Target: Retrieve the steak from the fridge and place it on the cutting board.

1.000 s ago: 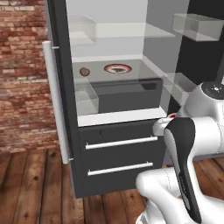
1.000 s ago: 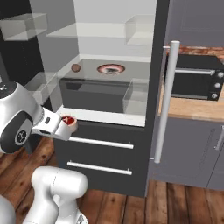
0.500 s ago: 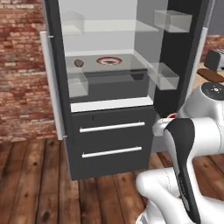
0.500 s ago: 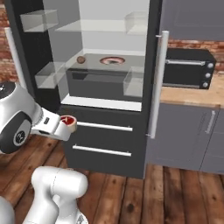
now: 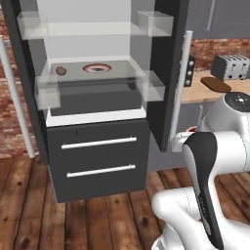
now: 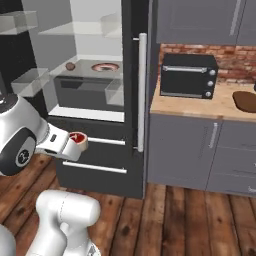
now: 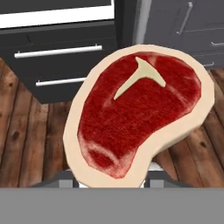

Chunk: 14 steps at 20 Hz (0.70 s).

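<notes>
The fridge (image 5: 161, 73) stands open at my eleven o'clock, the board (image 6: 245, 101) waits on the worktop (image 6: 200, 105) at two o'clock, and the steak (image 7: 140, 113) sits gripped in my fingers (image 6: 76, 142): retrieved, not yet placed.

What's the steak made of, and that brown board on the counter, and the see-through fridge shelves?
The steak looks like raw meat: deep red, pale fatty rim, a bone-like T mark. The cutting board seems to be dark wood with a matte brown finish; its grain is too small to tell. The fridge shelves look like clear glass or plastic, since you see through them.
</notes>
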Motion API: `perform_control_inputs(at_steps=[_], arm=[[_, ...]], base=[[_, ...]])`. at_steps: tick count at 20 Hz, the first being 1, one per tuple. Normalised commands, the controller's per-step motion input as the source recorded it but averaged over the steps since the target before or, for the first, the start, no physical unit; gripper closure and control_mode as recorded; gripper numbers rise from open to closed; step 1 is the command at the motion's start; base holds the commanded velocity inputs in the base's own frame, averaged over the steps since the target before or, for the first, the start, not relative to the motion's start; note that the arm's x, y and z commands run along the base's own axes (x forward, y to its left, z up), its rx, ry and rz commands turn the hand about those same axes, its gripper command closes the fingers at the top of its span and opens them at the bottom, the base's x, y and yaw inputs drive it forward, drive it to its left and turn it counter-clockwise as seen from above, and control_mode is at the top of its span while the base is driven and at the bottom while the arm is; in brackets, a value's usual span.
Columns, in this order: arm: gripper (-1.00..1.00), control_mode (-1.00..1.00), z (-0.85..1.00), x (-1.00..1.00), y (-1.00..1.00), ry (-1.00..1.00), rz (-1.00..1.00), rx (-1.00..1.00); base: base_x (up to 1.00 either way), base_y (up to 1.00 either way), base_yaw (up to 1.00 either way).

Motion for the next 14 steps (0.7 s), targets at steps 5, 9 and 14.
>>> perform_control_inputs(at_steps=[5, 9, 14], arm=[[1.00, 1.00, 0.00, 0.00, 0.00, 0.00, 0.00, 0.00], [1.00, 1.00, 0.00, 0.00, 0.00, 0.00, 0.00, 0.00], [1.00, 1.00, 0.00, 0.00, 0.00, 0.00, 0.00, 0.00]], base=[[0.00, -0.80, 0.00], [0.00, -0.78, 0.00], [0.03, -0.76, -0.01]])
